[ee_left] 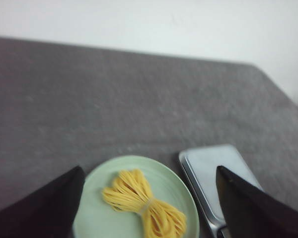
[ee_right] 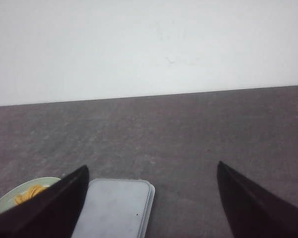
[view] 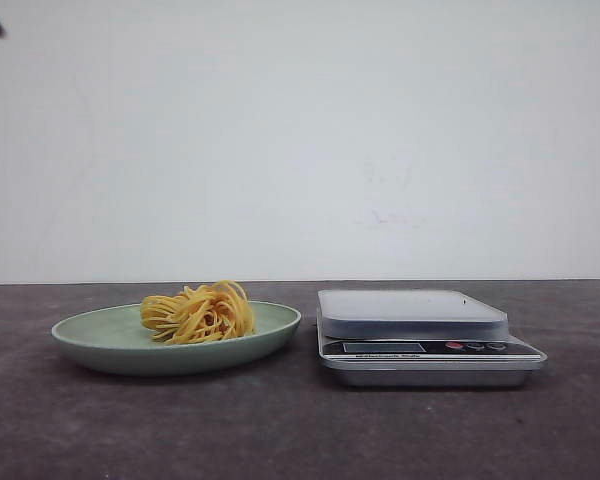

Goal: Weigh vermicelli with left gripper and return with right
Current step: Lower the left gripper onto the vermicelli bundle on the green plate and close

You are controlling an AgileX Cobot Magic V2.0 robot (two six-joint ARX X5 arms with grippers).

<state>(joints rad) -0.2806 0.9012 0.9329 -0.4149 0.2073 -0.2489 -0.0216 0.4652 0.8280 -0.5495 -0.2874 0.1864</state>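
Left gripper (ee_left: 148, 198) (jaws spread, empty) high up, not yet above vermicelli (ee_left: 144, 204); right gripper (ee_right: 151, 198) likewise spread.

We see a matt, dark grey worktop (view: 280, 430) with a faintly grainy surface. The pale green plate (view: 100, 340) looks like smoothly glazed ceramic with a soft sheen. The scale (view: 425, 340) has a smooth, brushed-metal platform and silvery body. The vermicelli (view: 198, 312) strands look dry and slightly glossy.

Scale (view: 425, 338) front panel has a line of small print below its display, too blurred to read. No other text.
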